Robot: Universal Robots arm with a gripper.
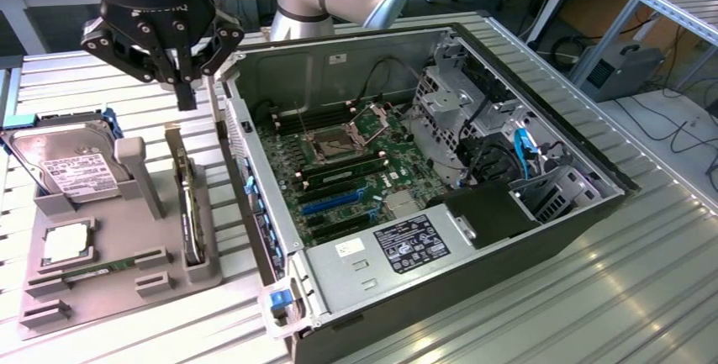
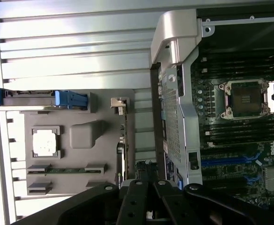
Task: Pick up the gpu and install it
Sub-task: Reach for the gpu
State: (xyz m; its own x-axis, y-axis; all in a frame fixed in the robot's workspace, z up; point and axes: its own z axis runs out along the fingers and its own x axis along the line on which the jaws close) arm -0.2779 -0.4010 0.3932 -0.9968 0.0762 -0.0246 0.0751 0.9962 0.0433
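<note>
The gpu (image 1: 191, 206) stands on its edge in a slot of the grey holder tray (image 1: 113, 297), left of the open computer case (image 1: 336, 313) in the exterior view. It is a thin dark card with a silvery bracket at its far end. In the wrist view the gpu (image 2: 122, 145) appears edge-on beside the case wall. My gripper (image 1: 185, 95) hangs higher than the card, apart from it, shut with nothing between its fingers. In the wrist view the gripper (image 2: 146, 180) is right of the card.
A silver hard drive (image 1: 70, 169) with a white label leans in the tray. A processor chip (image 1: 67, 242) and a green memory stick (image 1: 103, 265) lie nearby. The motherboard (image 1: 336, 179) lies exposed inside the case, with blue slots (image 1: 331, 200).
</note>
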